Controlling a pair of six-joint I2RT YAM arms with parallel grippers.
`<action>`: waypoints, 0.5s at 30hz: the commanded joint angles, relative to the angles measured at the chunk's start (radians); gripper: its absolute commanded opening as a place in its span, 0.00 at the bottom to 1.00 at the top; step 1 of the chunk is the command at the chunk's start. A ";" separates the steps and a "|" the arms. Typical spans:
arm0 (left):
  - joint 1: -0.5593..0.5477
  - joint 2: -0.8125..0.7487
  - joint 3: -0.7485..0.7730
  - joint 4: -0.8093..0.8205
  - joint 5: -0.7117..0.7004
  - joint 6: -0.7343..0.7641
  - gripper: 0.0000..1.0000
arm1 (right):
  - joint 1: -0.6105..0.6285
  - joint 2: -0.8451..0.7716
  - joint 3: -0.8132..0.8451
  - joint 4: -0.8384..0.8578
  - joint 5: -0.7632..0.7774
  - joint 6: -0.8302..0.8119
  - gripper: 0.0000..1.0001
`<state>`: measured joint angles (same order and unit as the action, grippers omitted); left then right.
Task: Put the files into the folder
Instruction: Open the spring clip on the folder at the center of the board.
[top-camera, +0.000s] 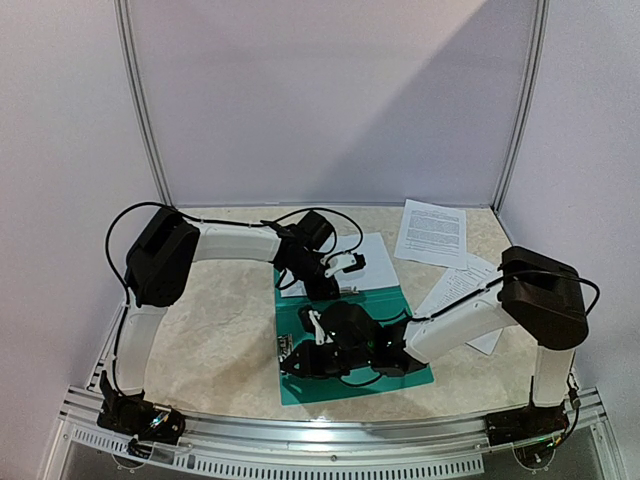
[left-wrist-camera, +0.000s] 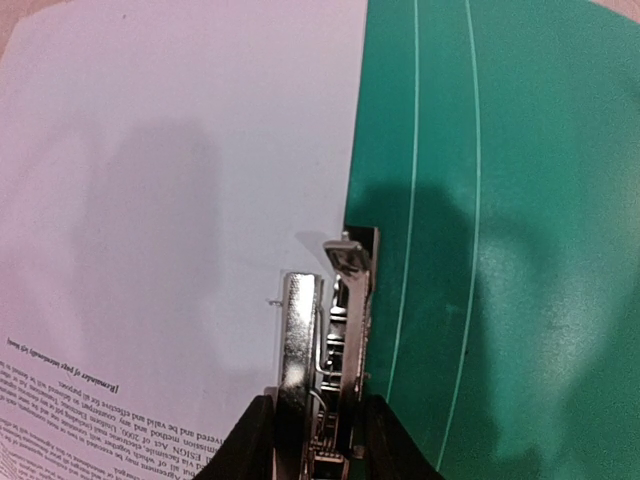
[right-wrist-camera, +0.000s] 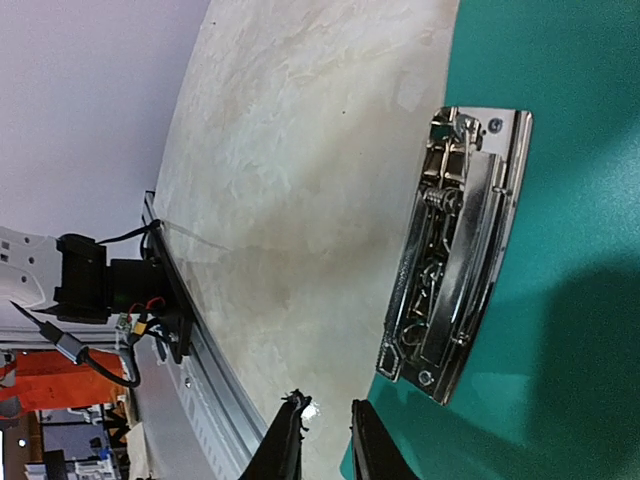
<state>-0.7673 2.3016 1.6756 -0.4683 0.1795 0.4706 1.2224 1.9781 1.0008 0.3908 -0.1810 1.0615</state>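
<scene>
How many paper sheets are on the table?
3 sheets: one at the folder's far edge, one far right, one beneath the right arm; more may be stacked there.

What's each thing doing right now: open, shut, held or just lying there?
folder: open, flat on the table.
far clip: gripped by the left gripper.
near clip: untouched.
sheet: lying flat beside the far clip.
loose sheets: on the table, outside the folder.
left gripper: shut on the far clip.
right gripper: slightly open, empty.
</scene>
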 joint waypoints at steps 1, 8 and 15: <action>0.005 0.172 -0.084 -0.195 -0.102 0.014 0.32 | -0.013 0.059 0.001 0.082 -0.071 0.120 0.17; 0.005 0.173 -0.083 -0.196 -0.100 0.016 0.32 | -0.025 0.111 0.055 -0.003 -0.083 0.112 0.19; 0.006 0.173 -0.083 -0.198 -0.099 0.016 0.32 | -0.044 0.102 0.031 -0.055 -0.004 0.155 0.17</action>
<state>-0.7662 2.3035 1.6802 -0.4717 0.1802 0.4706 1.1976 2.0739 1.0370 0.4072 -0.2440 1.1843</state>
